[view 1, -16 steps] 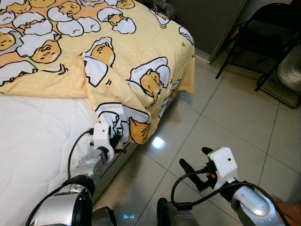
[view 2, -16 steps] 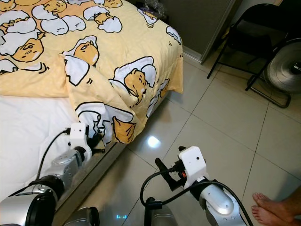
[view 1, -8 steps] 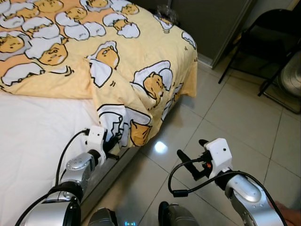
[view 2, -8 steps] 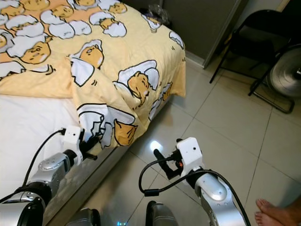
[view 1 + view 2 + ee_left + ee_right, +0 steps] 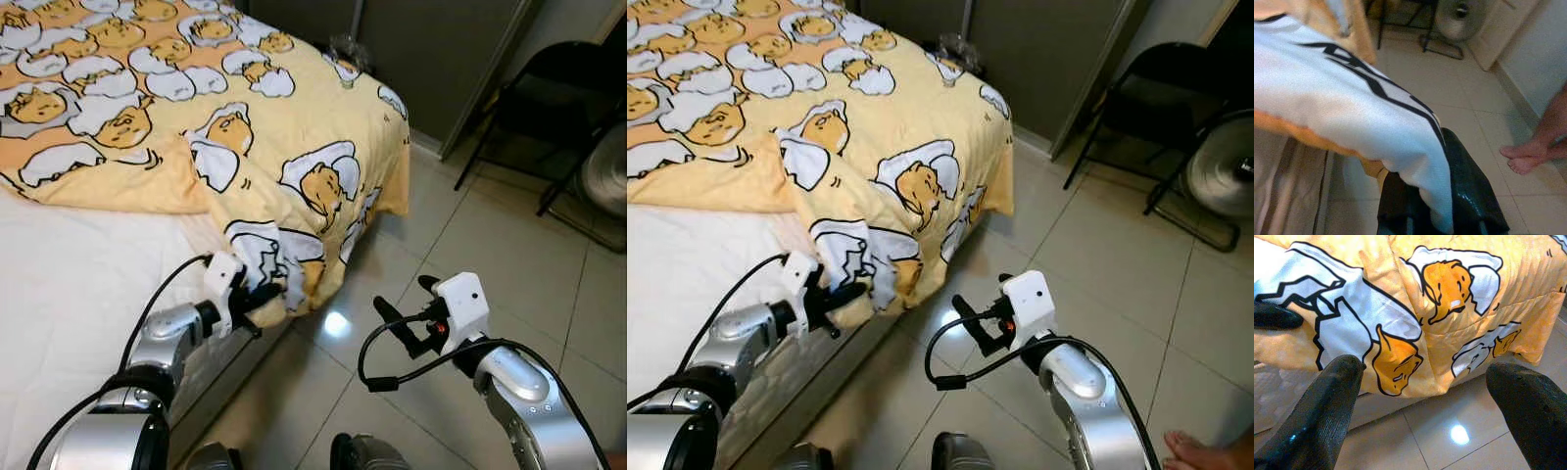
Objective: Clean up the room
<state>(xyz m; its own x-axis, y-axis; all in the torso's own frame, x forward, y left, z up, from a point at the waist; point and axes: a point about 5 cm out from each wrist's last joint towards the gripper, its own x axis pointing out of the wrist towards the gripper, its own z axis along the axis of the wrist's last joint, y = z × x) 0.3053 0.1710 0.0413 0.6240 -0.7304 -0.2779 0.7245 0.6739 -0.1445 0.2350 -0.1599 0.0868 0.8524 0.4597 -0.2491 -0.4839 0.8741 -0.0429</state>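
Left end effector (image 5: 257,299) clamped on the yellow blanket (image 5: 294,166) corner at the bed (image 5: 69,284) edge, now lifted higher than before; spreading under way. Right end effector (image 5: 404,311) open, hovering over the floor (image 5: 490,235).

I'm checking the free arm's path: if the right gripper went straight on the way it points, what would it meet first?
Probably the yellow blanket hanging off the bed's edge, straight ahead of the open right gripper; depth is uncertain.

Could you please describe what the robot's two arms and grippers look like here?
Both arms are silver metal with black joints. Each wrist carries a white boxy housing fed by a looping black cable. The left gripper and right gripper each have two long black fingers; a small red spot marks the right housing.
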